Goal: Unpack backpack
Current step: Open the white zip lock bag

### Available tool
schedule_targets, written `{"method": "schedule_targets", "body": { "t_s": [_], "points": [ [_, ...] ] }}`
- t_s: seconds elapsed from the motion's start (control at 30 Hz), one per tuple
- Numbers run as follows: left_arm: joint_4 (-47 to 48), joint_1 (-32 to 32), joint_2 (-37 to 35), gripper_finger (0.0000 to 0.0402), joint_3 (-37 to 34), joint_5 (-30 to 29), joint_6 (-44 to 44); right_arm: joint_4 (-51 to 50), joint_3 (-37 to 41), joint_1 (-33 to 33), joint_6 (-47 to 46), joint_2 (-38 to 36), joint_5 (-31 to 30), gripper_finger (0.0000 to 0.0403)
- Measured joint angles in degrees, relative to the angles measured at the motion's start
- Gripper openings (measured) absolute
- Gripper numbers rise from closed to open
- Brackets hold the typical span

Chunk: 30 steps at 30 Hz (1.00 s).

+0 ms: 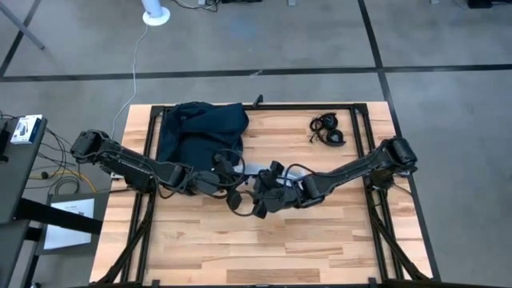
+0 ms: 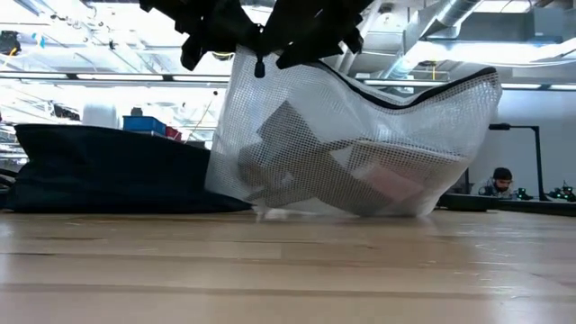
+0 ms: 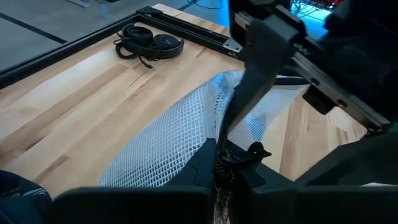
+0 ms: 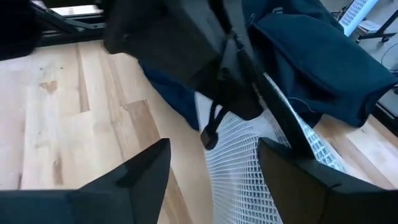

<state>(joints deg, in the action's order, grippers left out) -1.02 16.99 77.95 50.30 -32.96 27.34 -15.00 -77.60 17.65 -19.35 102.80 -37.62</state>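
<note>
Left gripper (image 3: 227,165) clamped on the dark zipper edge of a white mesh pouch (image 2: 360,144), holding it above mid-table. Right gripper (image 4: 214,168) jaws apart, astride the same edge, just beside the left. Backpack (image 1: 200,132) lies behind the pouch on the left arm's side, slumped, touching the table (image 1: 320,240). Headphones (image 1: 329,130) well apart, clear of any path.

mesh bag (image 2: 360,144) contents unclear, backpack (image 2: 108,171) partly hidden
</note>
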Motion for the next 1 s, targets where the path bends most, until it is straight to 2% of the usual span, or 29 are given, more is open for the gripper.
{"method": "schedule_targets", "body": {
  "t_s": [0.17,0.37,0.47,0.6,0.87,0.93,1.0],
  "points": [
    [-0.86,0.09,0.0,0.0,-0.06,0.06,-0.1,0.69,0.0,-1.32,1.91,0.0,4.52,0.0239],
    [-4.77,0.09,0.0,0.0,-0.09,0.6,-2.07,1.94,0.0,-1.97,3.2,0.0,5.0,0.0238],
    [-5.64,0.13,0.0,0.0,-0.09,0.95,-2.68,2.42,0.0,-1.97,4.25,0.02,4.96,0.0224],
    [-5.69,0.14,0.0,0.0,-0.09,1.18,-2.66,2.35,0.0,-2.05,4.44,0.04,4.77,0.0172],
    [-5.16,-0.02,0.0,0.0,-0.07,1.43,-3.07,2.43,0.02,-2.12,5.84,0.11,4.73,0.0029],
    [-5.14,-0.04,0.0,0.0,-0.07,1.41,-3.5,2.63,0.02,-2.1,5.94,0.11,5.01,0.0013],
    [-4.91,-0.05,0.0,0.0,-0.04,1.41,-4.43,2.75,0.02,-2.1,5.92,0.11,6.14,0.0016]
  ]
}}
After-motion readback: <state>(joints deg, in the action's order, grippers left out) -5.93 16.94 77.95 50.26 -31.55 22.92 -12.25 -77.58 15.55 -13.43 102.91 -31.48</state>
